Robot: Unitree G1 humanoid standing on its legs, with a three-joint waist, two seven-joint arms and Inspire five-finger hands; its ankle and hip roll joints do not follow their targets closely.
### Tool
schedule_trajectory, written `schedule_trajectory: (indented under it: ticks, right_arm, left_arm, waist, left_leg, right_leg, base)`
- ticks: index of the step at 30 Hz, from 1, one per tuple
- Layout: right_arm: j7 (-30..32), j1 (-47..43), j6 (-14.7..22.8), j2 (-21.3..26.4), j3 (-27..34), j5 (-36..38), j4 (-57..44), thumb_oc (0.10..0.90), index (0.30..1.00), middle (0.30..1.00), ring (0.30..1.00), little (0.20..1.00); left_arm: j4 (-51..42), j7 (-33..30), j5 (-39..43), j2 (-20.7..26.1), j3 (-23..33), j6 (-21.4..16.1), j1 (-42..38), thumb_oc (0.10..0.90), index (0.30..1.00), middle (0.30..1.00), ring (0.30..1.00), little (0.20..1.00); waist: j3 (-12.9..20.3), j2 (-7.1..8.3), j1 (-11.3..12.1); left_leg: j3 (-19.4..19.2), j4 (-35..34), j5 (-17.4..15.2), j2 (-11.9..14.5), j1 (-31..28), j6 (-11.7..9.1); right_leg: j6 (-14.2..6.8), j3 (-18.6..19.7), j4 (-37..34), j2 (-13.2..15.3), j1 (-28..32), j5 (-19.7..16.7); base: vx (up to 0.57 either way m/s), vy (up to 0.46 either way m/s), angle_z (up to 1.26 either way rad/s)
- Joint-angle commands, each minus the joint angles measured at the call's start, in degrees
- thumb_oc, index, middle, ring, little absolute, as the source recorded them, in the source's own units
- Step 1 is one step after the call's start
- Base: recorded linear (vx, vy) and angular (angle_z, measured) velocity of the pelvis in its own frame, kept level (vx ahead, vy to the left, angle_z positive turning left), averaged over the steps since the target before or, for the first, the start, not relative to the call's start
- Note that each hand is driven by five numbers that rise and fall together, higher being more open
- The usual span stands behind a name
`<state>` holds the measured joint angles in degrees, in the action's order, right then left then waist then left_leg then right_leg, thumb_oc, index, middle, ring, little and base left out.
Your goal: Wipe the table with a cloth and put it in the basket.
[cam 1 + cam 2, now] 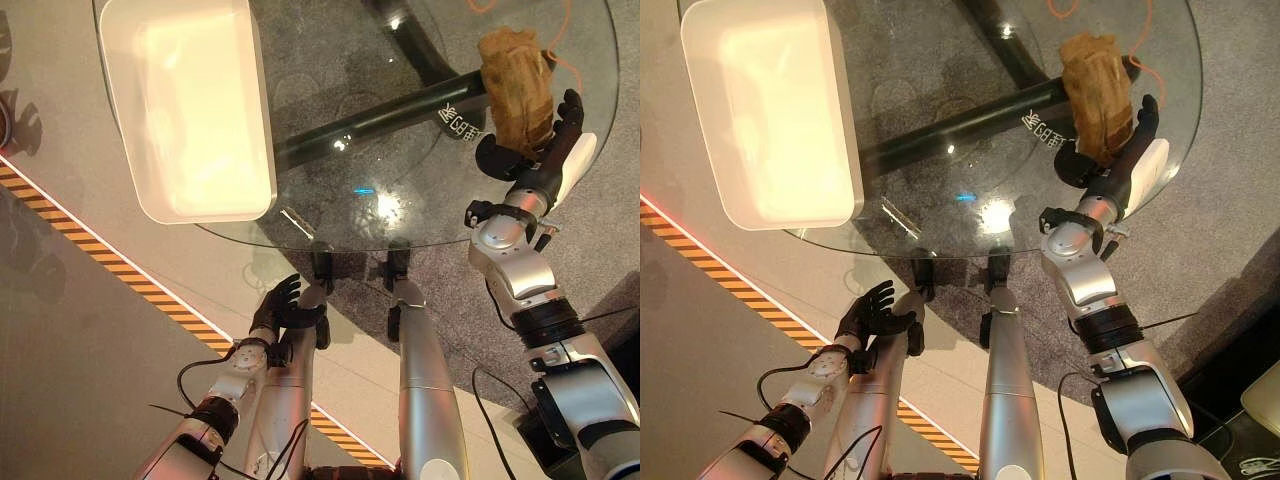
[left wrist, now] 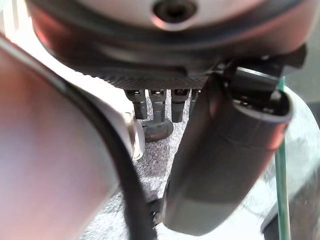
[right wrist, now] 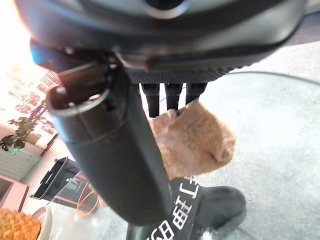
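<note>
A crumpled brown cloth (image 1: 515, 85) lies on the round glass table (image 1: 340, 200) at its right side. My right hand (image 1: 545, 150) rests against the cloth's near end, thumb on one side and straight fingers (image 1: 570, 108) on the other. The right wrist view shows the cloth (image 3: 192, 142) bunched past those fingers, with the thumb (image 3: 115, 150) held straight beside it. A white basket (image 1: 262, 150) stands on the table's left part. My left hand (image 1: 285, 315) hangs open below the table's near edge, holding nothing.
A small silvery strip (image 1: 297, 222) lies on the glass near the basket's front corner. The table's dark base bar (image 1: 380, 120) shows through the glass. An orange cord (image 1: 565, 45) lies beyond the cloth. Striped tape (image 1: 130, 275) crosses the floor at left.
</note>
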<state>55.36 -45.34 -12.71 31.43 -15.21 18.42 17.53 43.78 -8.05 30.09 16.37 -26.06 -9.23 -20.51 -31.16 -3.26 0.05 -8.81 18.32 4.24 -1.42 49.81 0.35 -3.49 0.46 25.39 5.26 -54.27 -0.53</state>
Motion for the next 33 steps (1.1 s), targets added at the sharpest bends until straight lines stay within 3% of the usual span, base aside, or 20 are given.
schedule_trajectory:
  ticks: [1,11,17,30,33]
  right_arm:
    - [3.55,-3.02,1.18,5.82,1.45,-0.23,-4.12,0.8,0.9,0.9,0.9,0.9]
    - [6.96,-7.83,-0.48,7.81,0.29,5.81,5.97,0.8,0.9,0.9,0.9,0.9]
    - [8.92,-11.41,-4.35,9.4,-0.91,8.19,11.37,0.8,0.9,0.9,0.9,0.9]
    - [2.86,-18.89,-3.26,11.73,-6.45,8.78,19.58,0.8,0.9,0.9,0.9,0.9]
    - [0.75,-19.7,-5.28,12.24,-7.04,10.52,19.94,0.8,0.9,0.9,0.9,0.9]
  left_arm:
    - [1.03,0.0,2.44,-1.19,-0.83,2.59,5.03,0.8,0.9,0.9,0.9,0.9]
    - [0.9,0.48,3.63,-0.9,-1.91,0.9,5.21,0.8,0.9,0.9,0.9,0.9]
    - [0.13,0.1,4.93,-0.38,-2.93,1.21,4.83,0.8,0.9,0.9,0.9,0.9]
    - [-1.11,0.48,6.74,0.27,-4.89,0.44,5.03,0.8,0.9,0.9,0.9,0.9]
    - [-1.62,0.69,7.01,0.73,-5.03,0.43,5.46,0.8,0.9,0.9,0.9,0.9]
  waist:
    - [1.36,-2.87,-1.14]
    - [1.36,-3.84,-0.27]
    - [1.36,-4.5,0.23]
    - [1.36,-5.41,1.3]
    - [1.36,-5.52,1.43]
  left_leg:
    - [3.12,7.72,-7.56,-2.9,1.86,-0.19]
    - [3.28,8.47,-7.51,-2.83,4.27,-0.3]
    - [3.62,8.46,-7.18,-3.05,5.49,-0.41]
    - [4.41,8.94,-6.98,-3.37,6.95,-0.88]
    - [4.51,8.99,-6.96,-3.43,7.12,-0.97]
  right_leg:
    - [-0.05,-3.5,-0.65,-2.46,-0.32,0.27]
    - [-0.07,-3.58,0.3,-2.33,-2.72,-0.01]
    - [-0.03,-3.48,0.31,-2.37,-3.96,-0.32]
    - [0.13,-3.8,1.22,-2.37,-5.4,-0.01]
    - [0.13,-3.76,1.34,-2.35,-5.57,0.12]
  base:
    - [0.01,0.011,0.03]
    - [0.0,0.002,0.0]
    - [0.0,0.0,0.0]
    - [0.0,-0.001,0.01]
    - [0.0,0.0,0.0]
